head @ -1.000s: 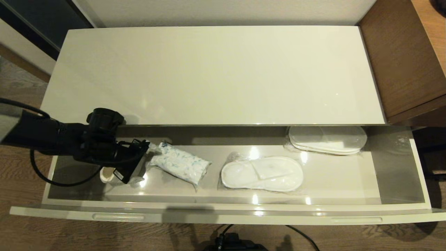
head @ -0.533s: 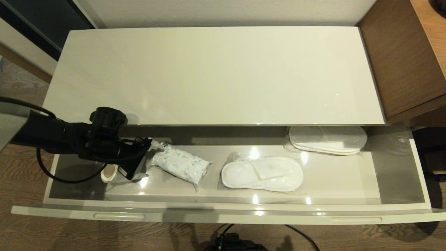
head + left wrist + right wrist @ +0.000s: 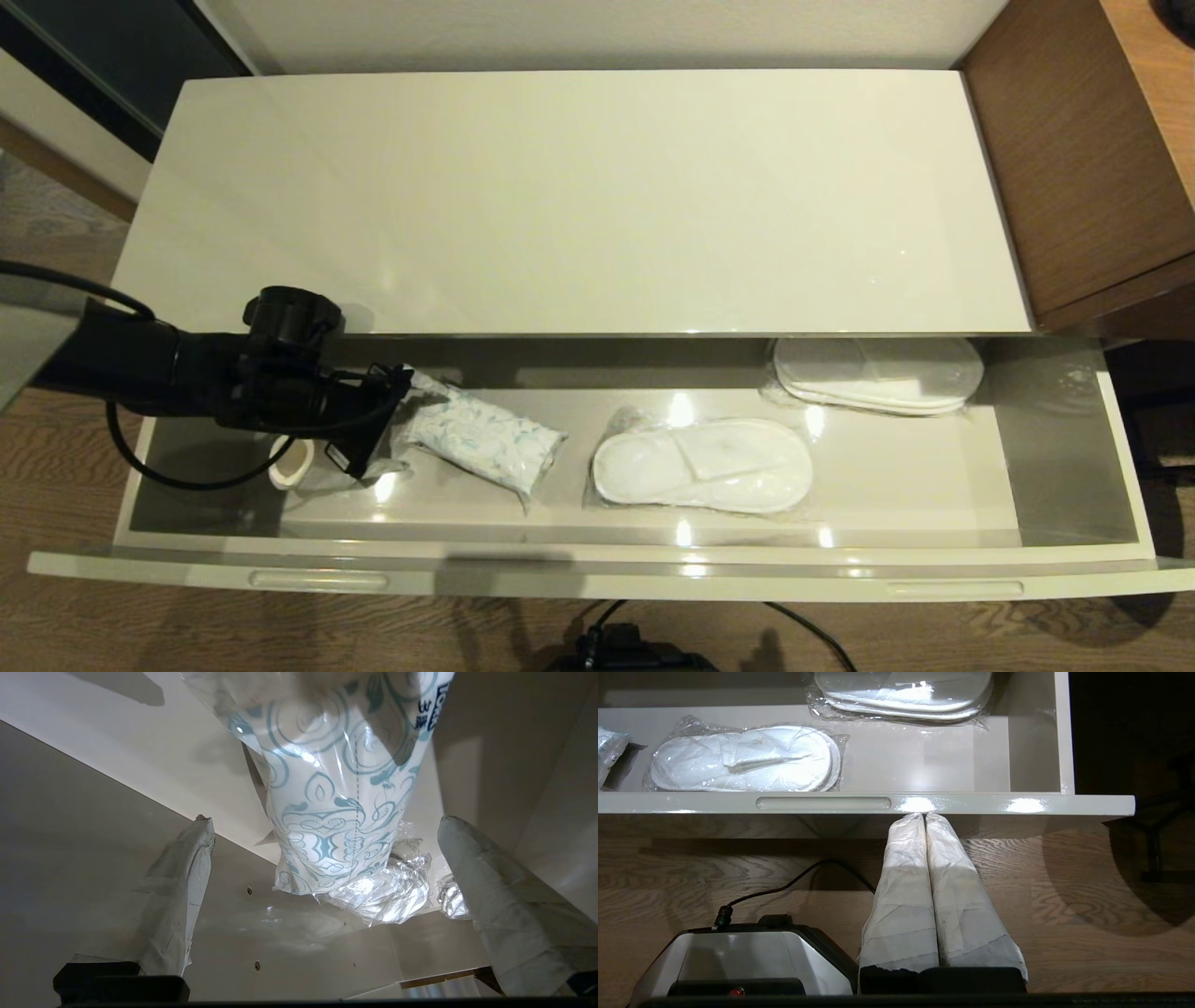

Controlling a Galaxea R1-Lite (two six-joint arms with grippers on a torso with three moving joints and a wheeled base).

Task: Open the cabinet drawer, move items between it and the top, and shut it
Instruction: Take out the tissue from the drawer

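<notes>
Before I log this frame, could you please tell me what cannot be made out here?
- Head view: the left pincer is hidden by its own arm.
- Head view: a white object in the cabinet drawer is half covered by that arm.
- Left wrist view: the tissue pack label is cut off by the frame edge.

The only print that can be read is on the tissue pack (image 3: 336, 812), seen in the left wrist view: near one end of its wrapper there is dark blue lettering, cut off by the edge of the picture, with a "3" and a few partial letters that cannot be made out as a word. Nothing else bears readable text.
</notes>
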